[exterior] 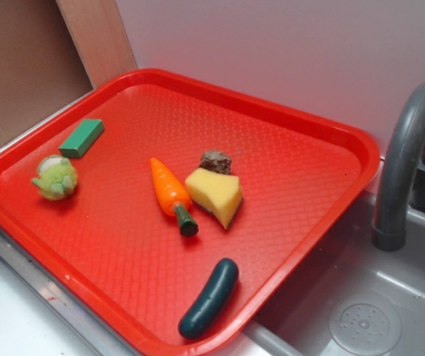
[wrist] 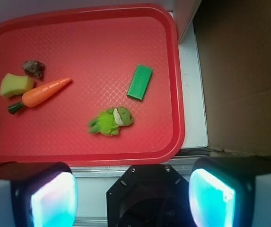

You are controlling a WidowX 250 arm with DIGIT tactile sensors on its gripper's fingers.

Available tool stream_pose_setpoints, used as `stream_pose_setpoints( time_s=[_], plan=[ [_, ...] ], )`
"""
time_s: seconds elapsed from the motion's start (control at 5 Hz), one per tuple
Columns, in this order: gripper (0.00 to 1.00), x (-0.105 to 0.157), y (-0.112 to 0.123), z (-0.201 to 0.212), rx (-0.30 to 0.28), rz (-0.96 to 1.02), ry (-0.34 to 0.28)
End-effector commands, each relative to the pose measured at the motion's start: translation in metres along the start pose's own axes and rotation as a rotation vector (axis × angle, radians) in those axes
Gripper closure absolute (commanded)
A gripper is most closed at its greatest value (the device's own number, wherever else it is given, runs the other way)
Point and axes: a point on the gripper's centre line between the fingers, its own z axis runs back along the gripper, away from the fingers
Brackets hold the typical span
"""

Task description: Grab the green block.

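The green block [exterior: 81, 138] is a small flat teal brick lying on the red tray [exterior: 286, 156] near its far left corner. In the wrist view the green block [wrist: 140, 82] lies right of the tray's middle, well ahead of me. My gripper [wrist: 133, 198] is open, its two glowing pads [wrist: 55, 201] wide apart at the bottom of the wrist view, high above the tray's near rim [wrist: 126, 157] with nothing between them. The gripper does not appear in the exterior view.
On the tray lie a fuzzy light-green toy [exterior: 55, 178], a toy carrot [exterior: 170, 193], a yellow wedge [exterior: 216, 194], a small brown lump [exterior: 216, 160] and a dark green cucumber [exterior: 208, 298]. A grey faucet [exterior: 409, 156] and sink [exterior: 360, 319] sit to the right.
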Motion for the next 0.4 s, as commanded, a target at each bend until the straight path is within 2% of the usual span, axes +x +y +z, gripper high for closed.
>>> stream_pose_setpoints(
  time_s=[0.0, 0.2],
  plan=[
    [0.0, 0.0, 0.0, 0.0, 0.0, 0.0, 0.0],
    [0.0, 0.018, 0.004, -0.001, -0.032, 0.233, 0.046]
  ],
)
